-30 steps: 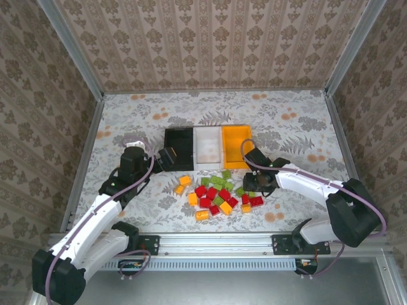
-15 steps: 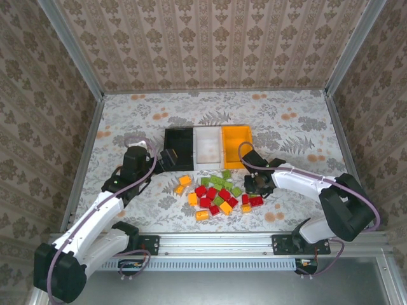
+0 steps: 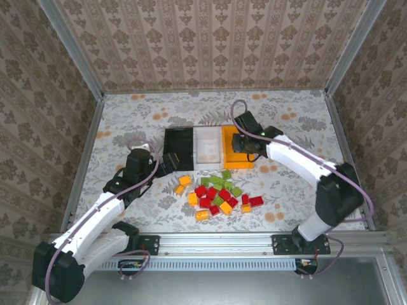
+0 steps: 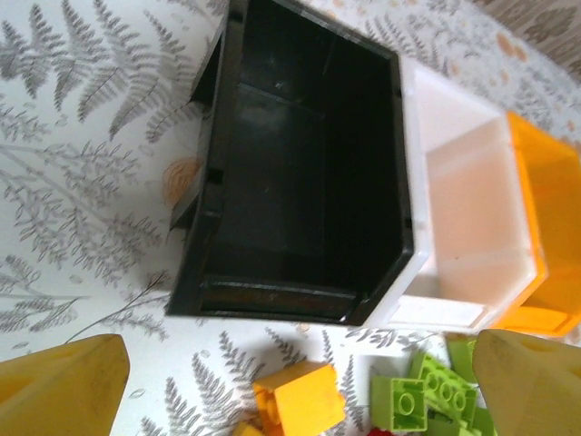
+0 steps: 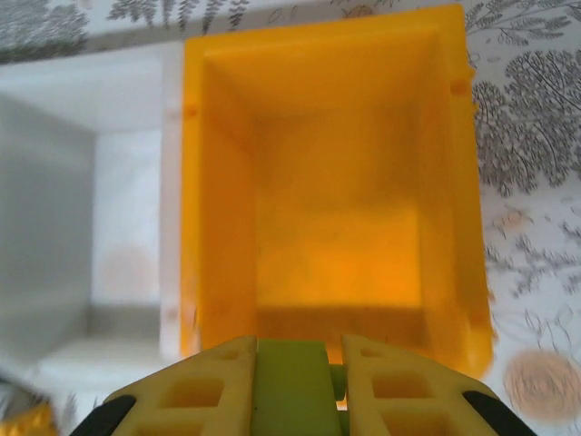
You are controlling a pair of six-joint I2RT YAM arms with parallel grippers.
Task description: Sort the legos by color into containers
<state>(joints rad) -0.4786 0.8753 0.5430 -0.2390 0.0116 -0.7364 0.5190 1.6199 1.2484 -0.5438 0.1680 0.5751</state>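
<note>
right wrist view: the right gripper (image 5: 289,368) clamps a light green lego (image 5: 289,392) above the orange bin (image 5: 213,209); the left gripper (image 3: 168,162) gapes wide before the black bin (image 3: 180,141), other legos (image 3: 219,194) heaped near the bins.

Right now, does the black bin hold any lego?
No, the black bin shows only its bare dark floor in the left wrist view.

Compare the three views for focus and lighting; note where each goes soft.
Top external: even light, legos crisp. Left wrist: black bin fairly sharp, its interior dark; fingertips blurred at the bottom corners. Right wrist: orange bin clear, white bin smeared, the gripped green lego soft.
</note>
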